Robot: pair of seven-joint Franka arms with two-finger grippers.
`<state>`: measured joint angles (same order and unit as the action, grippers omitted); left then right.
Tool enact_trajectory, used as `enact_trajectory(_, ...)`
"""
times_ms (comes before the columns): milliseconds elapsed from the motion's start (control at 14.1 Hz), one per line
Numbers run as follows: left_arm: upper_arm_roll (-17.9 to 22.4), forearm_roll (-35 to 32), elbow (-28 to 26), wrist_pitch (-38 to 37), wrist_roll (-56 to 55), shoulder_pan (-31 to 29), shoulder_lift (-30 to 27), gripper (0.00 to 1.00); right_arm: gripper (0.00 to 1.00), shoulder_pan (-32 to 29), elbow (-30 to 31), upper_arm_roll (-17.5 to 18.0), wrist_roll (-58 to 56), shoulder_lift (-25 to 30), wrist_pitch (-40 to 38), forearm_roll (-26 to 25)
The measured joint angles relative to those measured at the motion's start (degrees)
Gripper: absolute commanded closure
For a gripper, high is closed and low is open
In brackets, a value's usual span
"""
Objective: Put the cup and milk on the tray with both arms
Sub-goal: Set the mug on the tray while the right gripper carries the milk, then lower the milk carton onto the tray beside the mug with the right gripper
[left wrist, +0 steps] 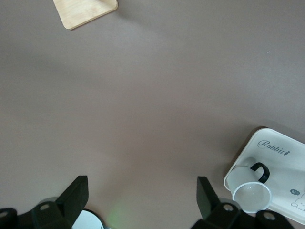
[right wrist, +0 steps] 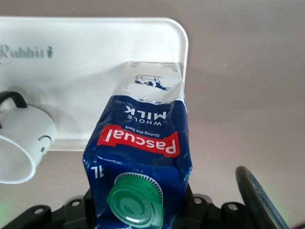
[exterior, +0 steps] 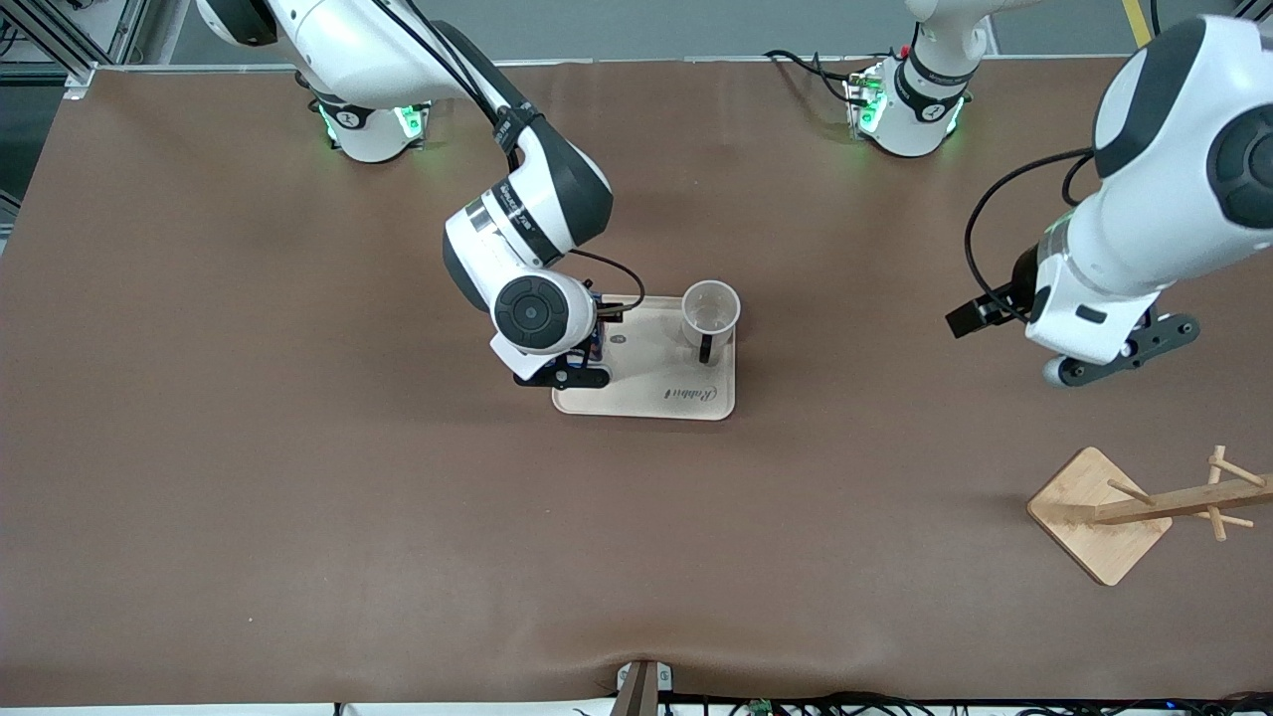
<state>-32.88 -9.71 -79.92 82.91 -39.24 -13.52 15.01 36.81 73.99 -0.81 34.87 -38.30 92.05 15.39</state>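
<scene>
The cream tray (exterior: 656, 383) lies mid-table, with "Rabbit" printed on it. On it, at the end toward the left arm, stands the white cup (exterior: 710, 313), black handle toward the front camera. My right gripper (exterior: 565, 374) is shut on the milk (right wrist: 143, 138), a blue carton with a green cap (right wrist: 135, 202). The carton's base is at the edge of the tray (right wrist: 95, 62) toward the right arm; I cannot tell if it touches. In the front view the wrist hides most of the milk (exterior: 598, 346). My left gripper (left wrist: 141, 195) hangs open and empty over bare table toward the left arm's end.
A wooden stand with pegs (exterior: 1174, 502) rises from its square base (exterior: 1099, 517) at the left arm's end, nearer the front camera than the tray. The brown table cover (exterior: 298, 447) is bare around the tray.
</scene>
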Motion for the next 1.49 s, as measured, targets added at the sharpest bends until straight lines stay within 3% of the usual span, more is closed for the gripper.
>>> enact_trajectory(495, 0.10, 0.00, 0.07, -0.60, 9.17, -3.09, -4.87, 0.00, 0.87, 0.17, 0.00, 0.05, 0.00, -0.06, 0.41, 0.59)
enact_trajectory(778, 0.10, 0.00, 0.08, -0.69, 13.36, -3.00, -5.42, 0.00, 0.69, 0.27, 0.00, 0.05, 0.00, -0.44, 0.75, 3.68)
enact_trajectory(849, 0.57, 0.00, 0.08, -0.69, 15.86, -2.84, -5.91, 0.00, 0.59, 0.27, -0.01, 0.05, 0.00, -0.45, 0.75, 3.69)
enact_trajectory(990, 4.74, 0.03, 0.07, -0.73, 21.21, -0.40, -7.63, 0.00, 0.28, 0.28, -0.02, 0.05, 0.04, -0.47, 0.75, 3.69)
enact_trajectory(1061, 8.25, 0.08, -0.02, -0.83, 23.78, 2.09, -8.61, 0.00, 0.18, 0.29, -0.02, 0.05, 0.10, -0.50, 0.75, 3.70)
enact_trajectory(1273, 16.31, 1.45, -1.37, -1.17, 29.37, 8.08, -11.19, 0.00, 0.08, 0.45, -0.01, 0.08, 0.15, -0.96, 0.75, 3.70)
enact_trajectory(1486, 24.66, 4.75, -4.09, -1.17, 31.96, 14.02, -13.79, 0.00, 0.07, 0.46, -0.01, 0.05, 0.15, -1.48, 0.84, 3.69)
